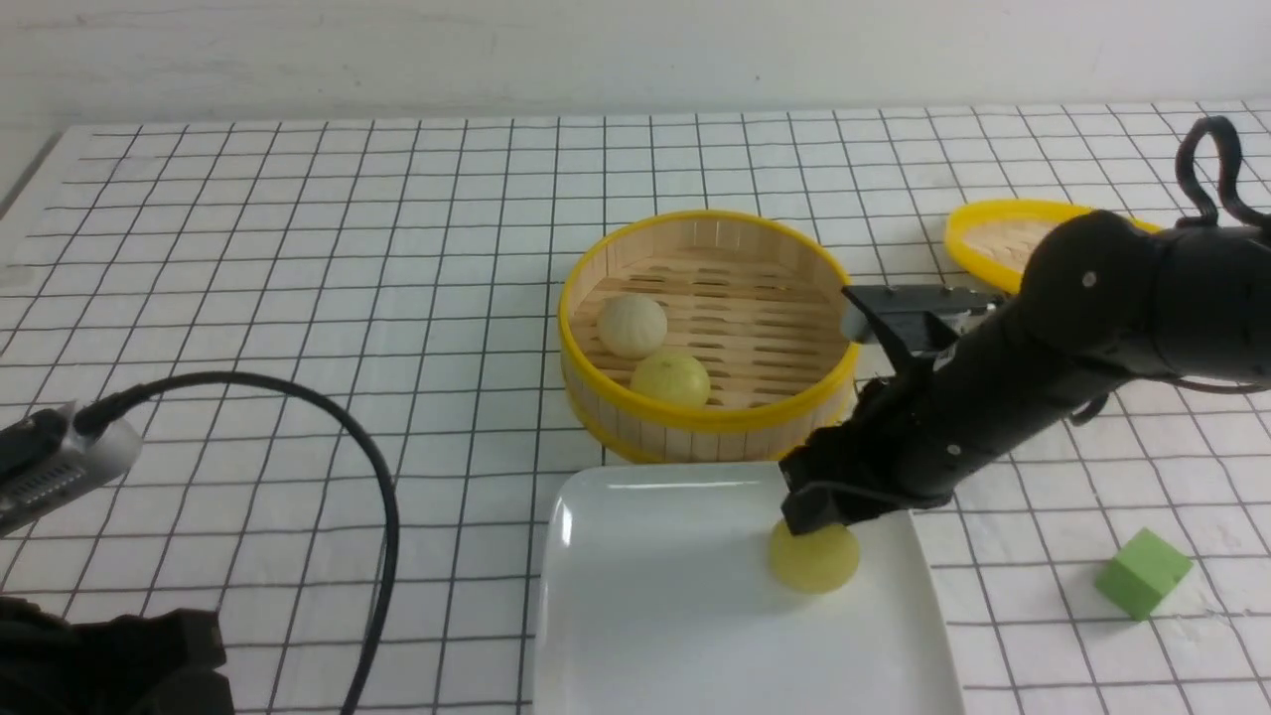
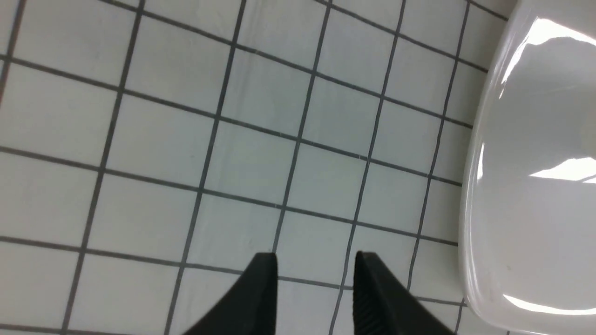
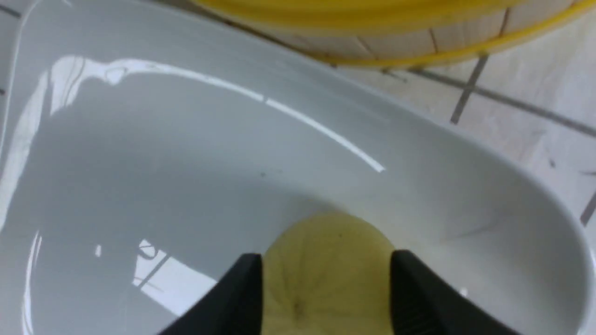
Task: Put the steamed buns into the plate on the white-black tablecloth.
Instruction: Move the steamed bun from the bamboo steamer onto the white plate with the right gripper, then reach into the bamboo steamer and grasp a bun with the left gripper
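A pale yellow steamed bun [image 1: 816,561] sits low on the right part of the white plate [image 1: 645,616], on the white-black tablecloth [image 1: 298,248]. My right gripper [image 1: 816,516] is opening around this bun from above; in the right wrist view the bun [image 3: 326,260] fills the gap between the black fingers [image 3: 247,288] over the plate [image 3: 186,186]. An off-white bun [image 1: 633,325] and a second yellow bun [image 1: 671,378] lie in the bamboo steamer [image 1: 710,422]. My left gripper [image 2: 315,265] is open and empty over the cloth, beside the plate's edge [image 2: 535,139].
The steamer stands just behind the plate. Its yellow-rimmed lid [image 1: 993,233] lies at the back right, partly hidden by my right arm. A green cube [image 1: 1142,573] sits on the cloth to the right of the plate. A black cable [image 1: 377,477] loops at the left.
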Tool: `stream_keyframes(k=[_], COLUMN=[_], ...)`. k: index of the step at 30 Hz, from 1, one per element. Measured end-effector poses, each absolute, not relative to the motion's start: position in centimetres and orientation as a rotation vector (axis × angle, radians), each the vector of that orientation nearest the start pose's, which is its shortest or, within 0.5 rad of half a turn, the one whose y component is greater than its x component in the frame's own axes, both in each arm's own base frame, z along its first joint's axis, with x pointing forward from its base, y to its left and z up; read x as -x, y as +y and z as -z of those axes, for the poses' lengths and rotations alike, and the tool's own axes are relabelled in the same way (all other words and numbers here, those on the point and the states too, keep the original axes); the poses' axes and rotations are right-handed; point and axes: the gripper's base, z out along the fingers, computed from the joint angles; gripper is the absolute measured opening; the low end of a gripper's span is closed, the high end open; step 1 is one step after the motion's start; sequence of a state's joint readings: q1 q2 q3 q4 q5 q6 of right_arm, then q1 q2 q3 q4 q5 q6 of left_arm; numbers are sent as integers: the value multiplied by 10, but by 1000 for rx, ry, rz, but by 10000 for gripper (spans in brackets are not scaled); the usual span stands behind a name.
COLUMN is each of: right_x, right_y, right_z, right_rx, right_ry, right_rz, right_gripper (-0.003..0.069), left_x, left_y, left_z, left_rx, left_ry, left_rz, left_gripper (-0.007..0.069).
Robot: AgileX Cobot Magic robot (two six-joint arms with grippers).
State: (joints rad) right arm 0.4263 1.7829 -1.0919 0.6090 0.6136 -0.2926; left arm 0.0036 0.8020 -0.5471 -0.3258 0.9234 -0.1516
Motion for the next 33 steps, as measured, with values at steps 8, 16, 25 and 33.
stream_keyframes(k=[8,16,25,33], right_x=[-301,-227,-89,-54], right_y=[151,78,41,30], right_z=[-255,-346,-328,-294], right_rx=[536,554,427,368], right_ry=[2749,2682,2342,2142], right_rz=[-663,-473,-385,-310], right_gripper=[349,-13,-11,-6], left_x=[-127,-127,-162,-235], left_y=[-22,-21,-27,-113], left_z=[-256,-256,-297,-328], left_rx=[380,325,158,-255], left_ry=[2606,2612,2681,2676], left_rz=[446,416,453,657], left_gripper=[261,251,3,18])
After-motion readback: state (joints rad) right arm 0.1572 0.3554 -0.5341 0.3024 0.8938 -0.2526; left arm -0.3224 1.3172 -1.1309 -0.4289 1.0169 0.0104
